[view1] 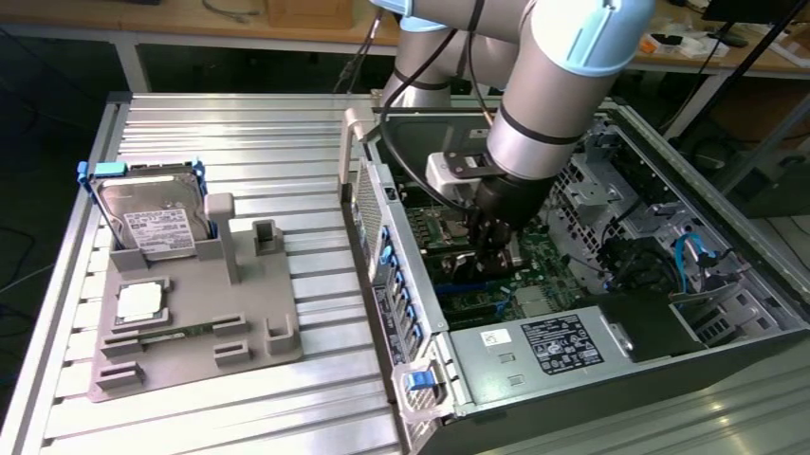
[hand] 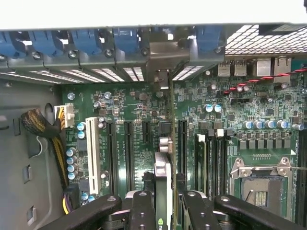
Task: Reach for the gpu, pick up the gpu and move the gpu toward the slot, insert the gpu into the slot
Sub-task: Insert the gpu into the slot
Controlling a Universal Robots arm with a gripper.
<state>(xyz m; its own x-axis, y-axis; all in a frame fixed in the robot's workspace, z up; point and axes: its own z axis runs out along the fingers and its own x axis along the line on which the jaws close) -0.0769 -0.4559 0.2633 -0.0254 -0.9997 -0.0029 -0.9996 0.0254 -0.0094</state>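
gpu (hand: 163,167) stands edge-on over the green motherboard (hand: 120,96), clenched between the two black fingers (hand: 142,206) of the pincer (hand: 167,199). its metal bracket end is up against the rear wall (hand: 120,52). it runs parallel to the long black card sockets (hand: 128,153) beside it; whether its lower edge is seated i cannot tell. in the exterior view the arm reaches down into the open computer case (view1: 708,218) on the tabletop (view1: 253,133).

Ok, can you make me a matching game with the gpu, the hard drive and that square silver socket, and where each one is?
Things:
1. gpu
2. hard drive
3. square silver socket

Places:
A. standing in the grey holder
B. fixed flat on the green board
C. gripped between the fingers

Pairs: 1-C, 2-A, 3-B
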